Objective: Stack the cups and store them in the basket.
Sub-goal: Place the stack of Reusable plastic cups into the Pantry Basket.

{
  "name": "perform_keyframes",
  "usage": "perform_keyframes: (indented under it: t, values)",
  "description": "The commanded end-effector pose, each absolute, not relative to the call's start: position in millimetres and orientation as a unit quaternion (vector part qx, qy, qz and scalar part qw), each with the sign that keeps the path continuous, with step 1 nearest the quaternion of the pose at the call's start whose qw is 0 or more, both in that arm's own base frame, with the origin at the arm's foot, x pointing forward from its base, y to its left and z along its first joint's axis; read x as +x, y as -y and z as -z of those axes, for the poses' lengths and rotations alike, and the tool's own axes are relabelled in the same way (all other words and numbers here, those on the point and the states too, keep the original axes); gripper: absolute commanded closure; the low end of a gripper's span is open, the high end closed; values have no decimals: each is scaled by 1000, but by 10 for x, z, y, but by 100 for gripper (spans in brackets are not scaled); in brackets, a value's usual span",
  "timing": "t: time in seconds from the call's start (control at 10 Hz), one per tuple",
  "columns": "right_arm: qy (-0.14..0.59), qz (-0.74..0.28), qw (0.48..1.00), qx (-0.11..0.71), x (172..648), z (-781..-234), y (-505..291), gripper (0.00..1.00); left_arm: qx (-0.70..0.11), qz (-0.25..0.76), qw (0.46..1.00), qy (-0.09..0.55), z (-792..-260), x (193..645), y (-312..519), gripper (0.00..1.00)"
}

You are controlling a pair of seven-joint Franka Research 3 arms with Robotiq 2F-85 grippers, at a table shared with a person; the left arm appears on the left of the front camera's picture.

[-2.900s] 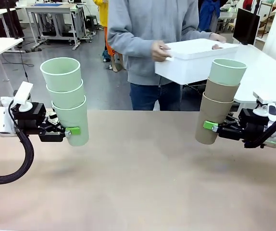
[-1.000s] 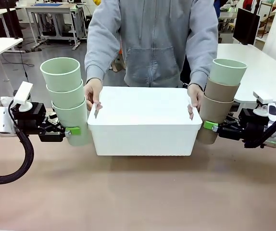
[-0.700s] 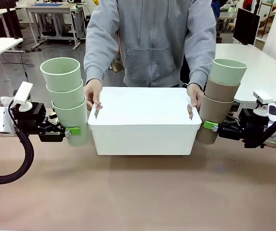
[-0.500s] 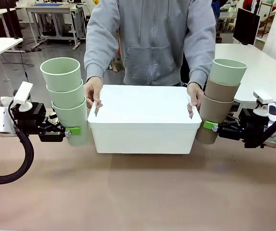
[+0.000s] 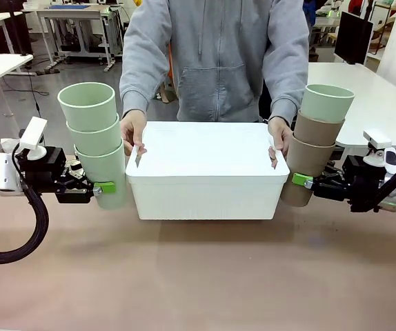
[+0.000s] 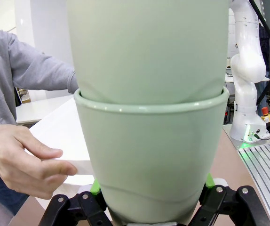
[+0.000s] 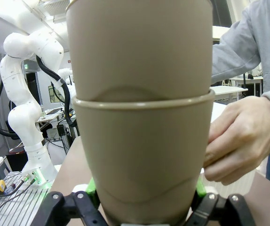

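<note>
Left jaws clamp green cups [image 5: 98, 148]; right jaws, tan cups [image 5: 307, 165]; basket [image 5: 205, 189] seemingly tabled.

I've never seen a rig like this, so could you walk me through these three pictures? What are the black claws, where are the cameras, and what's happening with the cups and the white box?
Two white robot arms work at a brown table. Each arm ends in a black two-finger claw called a gripper. The wide picture comes from a fixed camera between the arms, looking across the table at a person. The left gripper is closed on a stack of three mint green cups. The right gripper is closed on a stack of two tan cups with a mint one on top. Between the stacks, the person holds a white basket with one hand at one end and the other hand at the opposite end. The two close-ups come from cameras on the robot's wrists, looking along the fingers, so the held cups loom large.
</note>
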State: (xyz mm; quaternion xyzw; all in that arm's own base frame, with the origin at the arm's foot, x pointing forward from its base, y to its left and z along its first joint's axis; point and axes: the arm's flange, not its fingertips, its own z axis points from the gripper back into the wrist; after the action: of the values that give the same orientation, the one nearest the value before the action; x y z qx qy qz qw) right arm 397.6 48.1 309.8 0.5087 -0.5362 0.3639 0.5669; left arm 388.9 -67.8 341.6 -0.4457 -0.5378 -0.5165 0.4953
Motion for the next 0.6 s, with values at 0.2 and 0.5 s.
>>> perform_keyframes:
  t: [0.2,0.5]
  values:
    - [540,-367,563,507,3978,-3136,-491,16,-445,517,491,541,-3457,3886,689,15]
    - [540,-367,563,507,3978,-3136,-491,16,-445,517,491,541,-3457,3886,689,15]
